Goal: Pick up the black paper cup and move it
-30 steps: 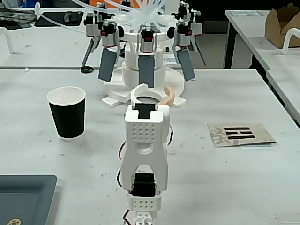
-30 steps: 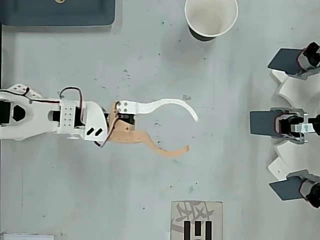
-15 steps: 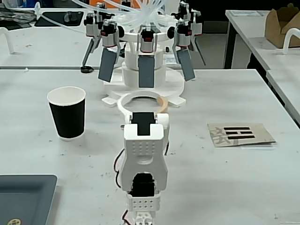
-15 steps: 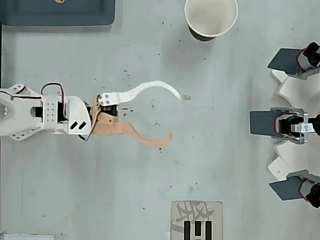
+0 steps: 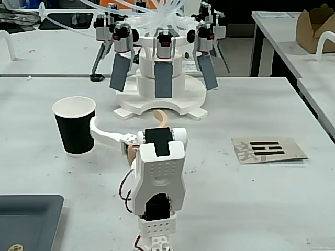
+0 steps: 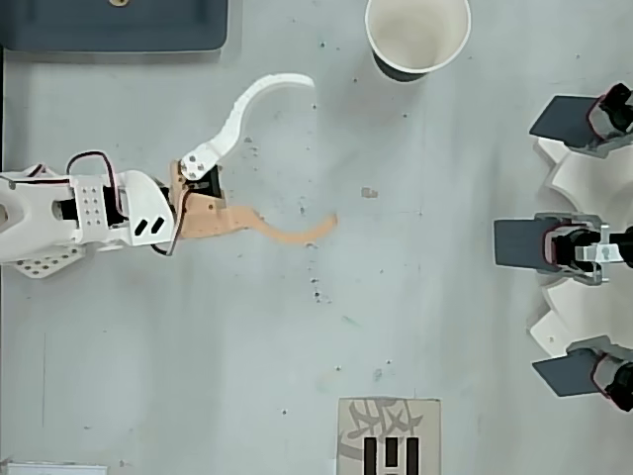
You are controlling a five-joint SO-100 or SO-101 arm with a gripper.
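Barely begun: black paper cup (image 6: 416, 36) stands upright on table (image 6: 445, 327), ungrasped. Gripper (image 6: 325, 150) spread wide, empty, short of cup. Reach, grasp, lift, move remain.

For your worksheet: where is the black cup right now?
In the overhead view the cup stands upright at the top edge, right of the grey tray, just beyond the open gripper.

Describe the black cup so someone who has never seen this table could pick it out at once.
In the fixed view, start at the big white multi-armed fixture at the table's back, then look left and nearer. The black paper cup stands upright there, beside the open gripper. It alone has a black wall with a white rim.
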